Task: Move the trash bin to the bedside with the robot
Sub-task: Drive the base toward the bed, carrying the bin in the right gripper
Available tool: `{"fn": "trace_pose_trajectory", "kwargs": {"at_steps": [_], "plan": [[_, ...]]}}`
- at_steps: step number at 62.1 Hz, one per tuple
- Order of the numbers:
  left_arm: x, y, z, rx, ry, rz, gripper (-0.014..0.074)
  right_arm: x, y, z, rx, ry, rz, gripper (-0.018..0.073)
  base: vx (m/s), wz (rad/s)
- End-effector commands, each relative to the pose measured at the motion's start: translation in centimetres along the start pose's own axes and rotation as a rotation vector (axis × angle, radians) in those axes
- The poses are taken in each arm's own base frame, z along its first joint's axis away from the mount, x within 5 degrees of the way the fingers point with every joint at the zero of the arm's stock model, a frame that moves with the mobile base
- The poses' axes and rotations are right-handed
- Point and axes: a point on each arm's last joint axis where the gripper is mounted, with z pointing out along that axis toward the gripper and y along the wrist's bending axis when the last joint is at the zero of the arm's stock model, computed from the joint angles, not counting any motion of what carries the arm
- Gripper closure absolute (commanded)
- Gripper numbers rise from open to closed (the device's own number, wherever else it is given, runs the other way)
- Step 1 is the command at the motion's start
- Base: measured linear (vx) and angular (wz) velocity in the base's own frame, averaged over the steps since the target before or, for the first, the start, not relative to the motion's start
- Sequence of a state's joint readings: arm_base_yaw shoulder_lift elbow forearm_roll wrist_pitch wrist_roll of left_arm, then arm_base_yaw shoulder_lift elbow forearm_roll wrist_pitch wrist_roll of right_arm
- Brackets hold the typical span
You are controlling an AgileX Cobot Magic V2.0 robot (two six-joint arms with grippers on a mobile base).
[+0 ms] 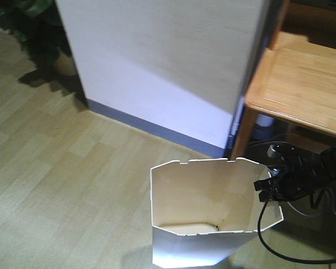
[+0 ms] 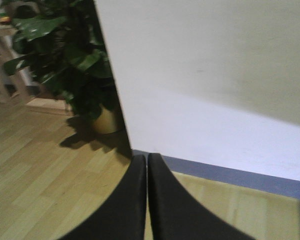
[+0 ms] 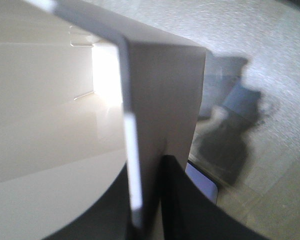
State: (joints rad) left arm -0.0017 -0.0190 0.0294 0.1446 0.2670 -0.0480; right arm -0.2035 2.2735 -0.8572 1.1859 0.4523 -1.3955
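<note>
Clamping trash bin (image 1: 197,193) rim: right tool (image 1: 266,188)

Both grippers closed up
Left gripper (image 2: 147,197) has its fingers pressed together; right gripper (image 1: 267,189) pinches the trash bin (image 1: 201,193) rim.

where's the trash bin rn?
Front view, bottom centre: the trash bin is before the white wall, just left of the desk leg, rim gripped by the right gripper.
</note>
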Motion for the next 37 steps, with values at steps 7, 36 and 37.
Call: {"fn": "trace_pose_trajectory", "kwargs": {"at_steps": [7,36,37], "plan": [[0.23,-0.16,0.17,0.012,-0.055,-0.011,0.0602,-1.55,2.01,-2.19,-0.151,-0.068,0.009,0.0565,0.01,0.54],[0.23,-0.16,0.17,0.012,-0.055,-0.011,0.0602,-1.55,1.99,-2.19,-0.15,-0.068,0.009,0.0565,0.05,0.51],[0.23,-0.16,0.17,0.012,-0.055,-0.011,0.0602,-1.55,1.99,-2.19,-0.15,-0.068,0.009,0.0565,0.07,0.54]]}}
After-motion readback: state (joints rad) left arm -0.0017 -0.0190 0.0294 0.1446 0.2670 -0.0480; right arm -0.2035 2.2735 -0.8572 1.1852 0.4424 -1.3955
